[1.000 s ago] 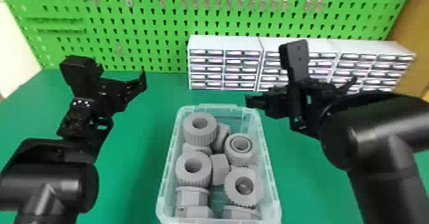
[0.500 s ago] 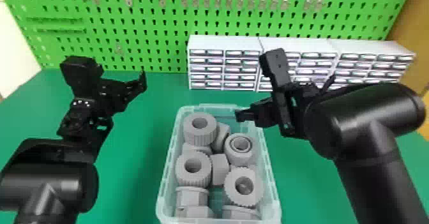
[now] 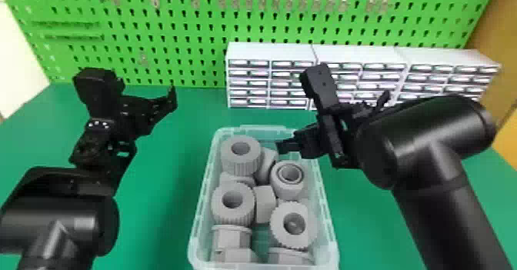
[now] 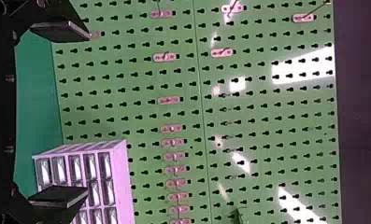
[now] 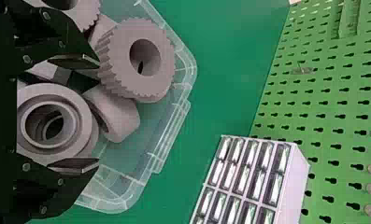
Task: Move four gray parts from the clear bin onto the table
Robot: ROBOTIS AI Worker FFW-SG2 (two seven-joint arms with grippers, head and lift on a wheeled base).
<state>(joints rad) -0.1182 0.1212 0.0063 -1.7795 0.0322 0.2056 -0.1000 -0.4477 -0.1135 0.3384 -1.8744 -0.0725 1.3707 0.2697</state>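
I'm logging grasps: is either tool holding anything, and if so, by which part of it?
Nothing is held: the left tool and right tool are both open, and gray parts lie in the clear bin.

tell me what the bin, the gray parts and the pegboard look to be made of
The bin looks like clear, glossy plastic: the green shows through its walls. The gray parts look like matte molded or printed plastic, being evenly gray without metallic shine. The pegboard could be painted metal or plastic; bright reflections suggest a smooth finish.
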